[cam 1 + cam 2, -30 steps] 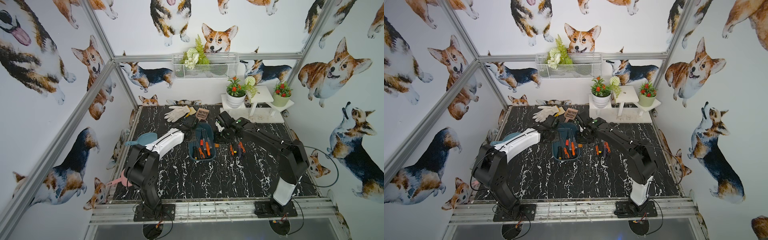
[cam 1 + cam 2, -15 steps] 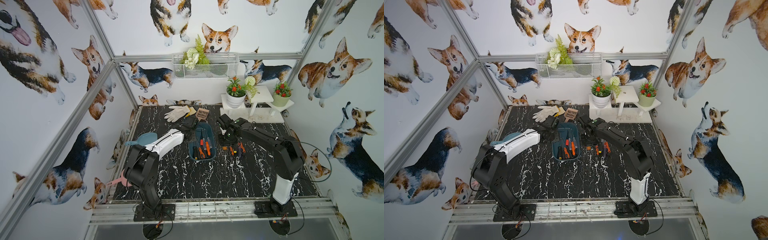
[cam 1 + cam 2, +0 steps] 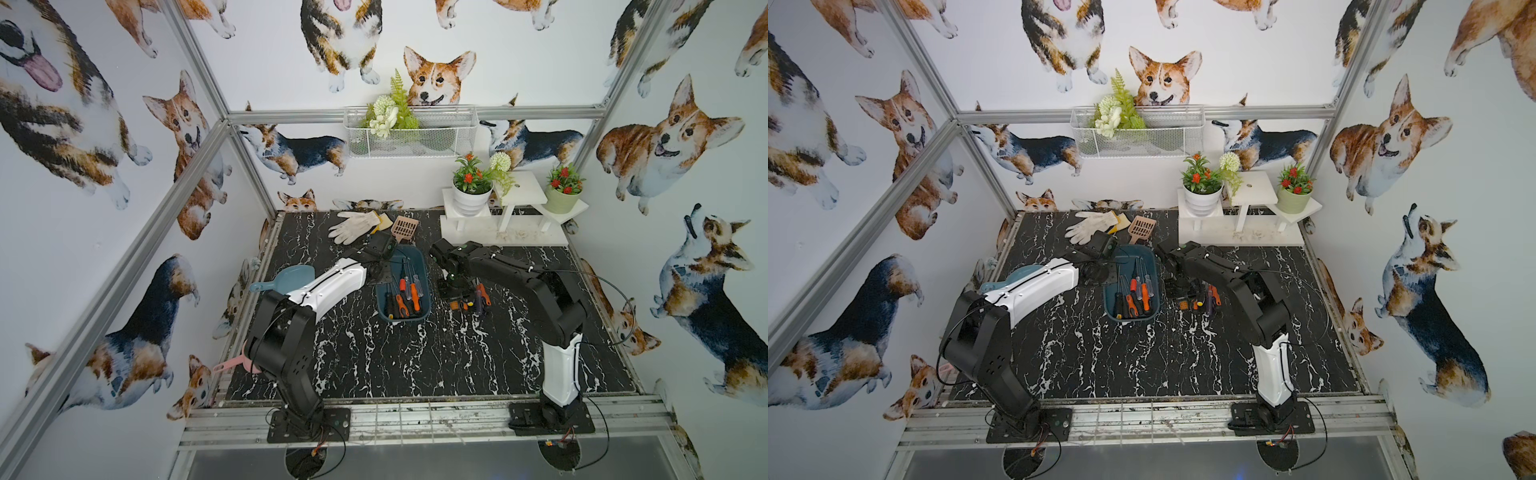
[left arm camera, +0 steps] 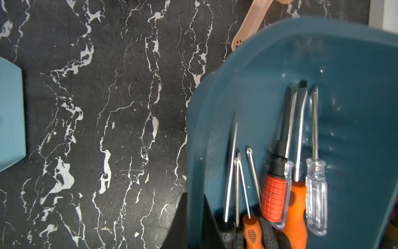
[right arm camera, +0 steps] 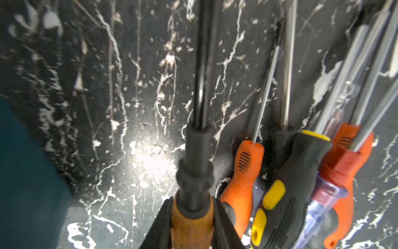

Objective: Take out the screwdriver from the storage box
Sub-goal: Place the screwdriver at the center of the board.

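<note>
The dark teal storage box (image 3: 424, 266) (image 3: 1153, 262) (image 4: 355, 86) lies mid-table with several screwdrivers (image 4: 274, 198) in it. My left gripper (image 3: 380, 272) (image 3: 1106, 272) (image 4: 195, 224) is shut on the box's left rim, one jaw inside and one outside the wall. My right gripper (image 3: 455, 296) (image 3: 1180, 294) (image 5: 192, 224) is low over the table just right of the box. It is shut on the brown-orange handle of a black-shafted screwdriver (image 5: 195, 155). Beside it lies a pile of several other screwdrivers (image 5: 243, 172) (image 3: 478, 296) on the marble.
A white glove (image 3: 353, 224) and a pink slotted scoop (image 3: 404, 227) lie behind the box. A light blue scoop (image 3: 291, 277) sits under my left arm. A white stand (image 3: 505, 232) with potted plants fills the back right. A wire basket (image 3: 409, 133) hangs on the back wall.
My right gripper has moved from the box's far right edge toward the front and down beside the pile, carrying the screwdriver. The left gripper has kept its hold on the rim.
</note>
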Robot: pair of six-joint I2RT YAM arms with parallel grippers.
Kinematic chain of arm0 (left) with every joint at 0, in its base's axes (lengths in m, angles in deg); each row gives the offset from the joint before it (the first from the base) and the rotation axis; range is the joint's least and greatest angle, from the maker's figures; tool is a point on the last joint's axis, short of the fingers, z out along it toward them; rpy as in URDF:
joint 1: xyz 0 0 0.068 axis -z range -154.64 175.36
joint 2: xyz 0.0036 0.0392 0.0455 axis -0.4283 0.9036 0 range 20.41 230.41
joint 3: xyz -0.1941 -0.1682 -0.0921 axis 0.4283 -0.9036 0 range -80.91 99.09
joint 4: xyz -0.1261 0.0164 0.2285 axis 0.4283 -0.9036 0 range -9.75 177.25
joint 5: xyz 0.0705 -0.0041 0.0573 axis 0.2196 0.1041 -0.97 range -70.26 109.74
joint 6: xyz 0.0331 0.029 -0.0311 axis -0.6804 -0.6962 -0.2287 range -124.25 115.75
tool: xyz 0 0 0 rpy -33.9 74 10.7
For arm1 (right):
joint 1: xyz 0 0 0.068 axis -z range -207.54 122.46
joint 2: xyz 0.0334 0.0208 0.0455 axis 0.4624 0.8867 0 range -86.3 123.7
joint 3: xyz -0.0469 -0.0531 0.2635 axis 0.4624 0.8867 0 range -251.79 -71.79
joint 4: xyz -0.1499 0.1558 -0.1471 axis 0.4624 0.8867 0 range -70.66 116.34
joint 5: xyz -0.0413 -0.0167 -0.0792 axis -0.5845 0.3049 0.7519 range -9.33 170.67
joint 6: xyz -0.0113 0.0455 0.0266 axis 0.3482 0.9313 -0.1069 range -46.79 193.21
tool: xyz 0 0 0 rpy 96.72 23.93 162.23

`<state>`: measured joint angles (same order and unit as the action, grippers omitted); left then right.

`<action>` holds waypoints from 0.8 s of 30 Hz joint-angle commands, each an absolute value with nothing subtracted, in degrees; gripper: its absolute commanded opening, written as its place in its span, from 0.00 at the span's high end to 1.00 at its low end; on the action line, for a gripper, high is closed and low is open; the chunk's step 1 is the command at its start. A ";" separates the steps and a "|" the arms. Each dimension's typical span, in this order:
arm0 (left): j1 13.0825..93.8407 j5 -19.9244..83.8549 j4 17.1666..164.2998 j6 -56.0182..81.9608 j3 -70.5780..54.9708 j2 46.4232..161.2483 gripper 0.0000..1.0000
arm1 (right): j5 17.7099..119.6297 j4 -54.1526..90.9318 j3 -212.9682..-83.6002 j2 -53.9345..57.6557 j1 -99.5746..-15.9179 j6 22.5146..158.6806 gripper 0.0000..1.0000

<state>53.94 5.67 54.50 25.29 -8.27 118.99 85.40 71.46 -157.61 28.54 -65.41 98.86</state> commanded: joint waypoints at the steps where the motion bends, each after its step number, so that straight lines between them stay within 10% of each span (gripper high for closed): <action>1: 53.92 5.67 56.10 25.24 -8.24 118.40 1.00 | 87.23 73.36 -158.44 29.39 -65.30 97.85 0.87; 24: 53.92 5.76 55.68 24.97 -7.54 118.55 1.00 | 86.82 74.10 -159.24 30.35 -64.90 97.57 0.57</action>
